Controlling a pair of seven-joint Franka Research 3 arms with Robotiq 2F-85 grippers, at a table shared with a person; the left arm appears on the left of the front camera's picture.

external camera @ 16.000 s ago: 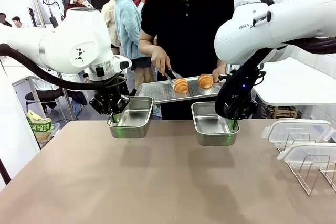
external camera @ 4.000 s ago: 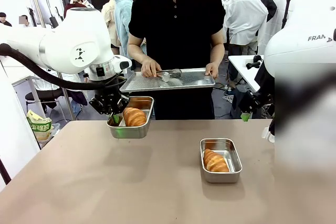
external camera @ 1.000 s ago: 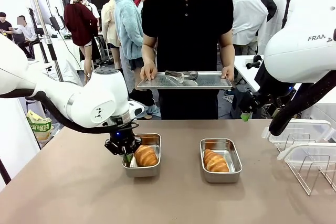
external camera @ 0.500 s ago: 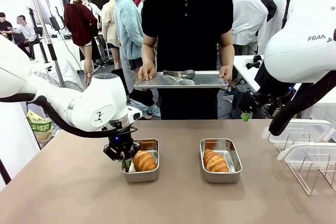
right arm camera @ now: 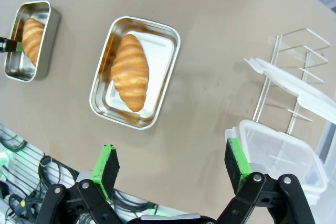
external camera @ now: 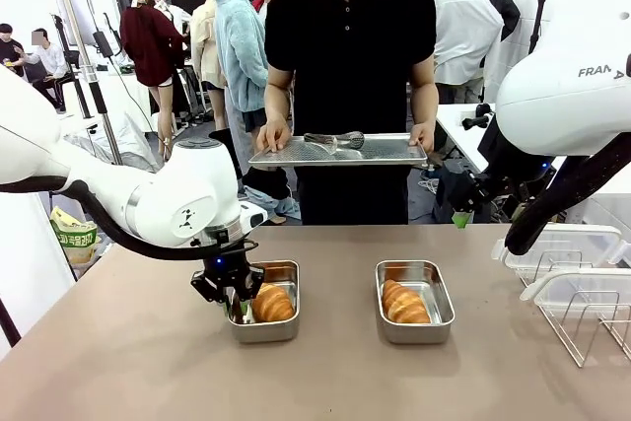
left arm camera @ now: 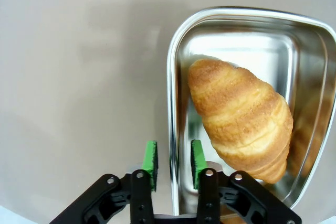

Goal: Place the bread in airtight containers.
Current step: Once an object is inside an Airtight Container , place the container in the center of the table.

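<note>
Two steel tins stand on the table, each holding one croissant. The left tin (external camera: 283, 270) carries a croissant (external camera: 273, 304). My left gripper (external camera: 237, 309) straddles that tin's left wall (left arm camera: 171, 129). Its green pads (left arm camera: 151, 157) stand narrowly apart, with a sliver of gap on each side of the rim, so it is open. Close by in the wrist view lies the croissant (left arm camera: 241, 116). The right tin (external camera: 441, 295) holds the other croissant (external camera: 404, 302). My right gripper (right arm camera: 170, 163) hangs wide open high up, off to the right of this tin (right arm camera: 163, 64) and its croissant (right arm camera: 129, 72).
A person at the far side holds a flat perforated tray (external camera: 389, 152) with tongs (external camera: 335, 139) lying on it. At the right, translucent lids (external camera: 557, 242) rest by a wire rack (external camera: 592, 327). The same lids (right arm camera: 278, 150) lie right of my right gripper.
The left gripper and its tin have come down, and the tin has settled on the table. The person's tray has risen slightly. The right arm has risen and shifted sideways, and its gripper has opened wide.
</note>
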